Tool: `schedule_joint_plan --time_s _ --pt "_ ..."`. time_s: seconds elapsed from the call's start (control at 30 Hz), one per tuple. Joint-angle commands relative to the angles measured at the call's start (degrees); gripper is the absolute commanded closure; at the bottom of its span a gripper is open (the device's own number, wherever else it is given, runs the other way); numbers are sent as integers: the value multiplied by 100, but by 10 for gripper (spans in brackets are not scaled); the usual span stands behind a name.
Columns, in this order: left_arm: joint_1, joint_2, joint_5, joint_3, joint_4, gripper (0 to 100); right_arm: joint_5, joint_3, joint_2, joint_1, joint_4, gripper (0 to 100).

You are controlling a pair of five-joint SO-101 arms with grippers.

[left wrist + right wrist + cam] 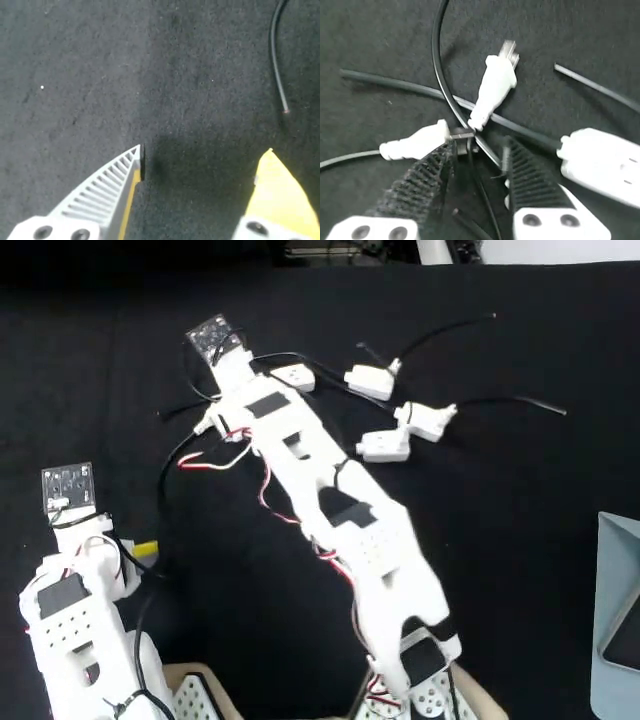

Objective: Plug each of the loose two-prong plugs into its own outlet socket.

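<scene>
Right hand [477, 150] is hanging partly open just above the surface [380, 30], pinching nothing. Its dark fingers [432, 175] are straddling the metal end of the near plug [415, 144], which is lying flat with its prongs pointing into the gap. A black cable [436, 60] is running through that same gap. The far plug [492, 92] is lying just beyond, its prongs pointing away from the hand. The socket [602, 160] is resting near the hand, apart from both plugs.

Left hand [205, 150] is spread and also holding nothing, over bare surface with only a cable end [280, 85] nearby.

By my reading, the job is sitting at the pick of the near plug. In the right wrist view no plug is sitting in the socket. The hand seems to be lined up on the prongs, not the body, so the next move is probably calling for a small shift along the plug. It would then be closing on the white body, clear of the cable. After that the prongs need turning toward the socket's slots. The socket is looking loose, so the left hand may need to brace it.
</scene>
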Motion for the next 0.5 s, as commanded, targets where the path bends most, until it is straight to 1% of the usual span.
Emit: schedule_joint_plan --time_s 0.0,0.2,0.47 --pt "-22 -70 -44 -31 -114 647 53 -734 92 -185 229 922" --pt "-22 -70 -44 -31 -114 647 53 -1051 259 -132 721 935" --pt "-22 -70 -44 -31 -114 647 70 -1024 268 -123 1275 935"
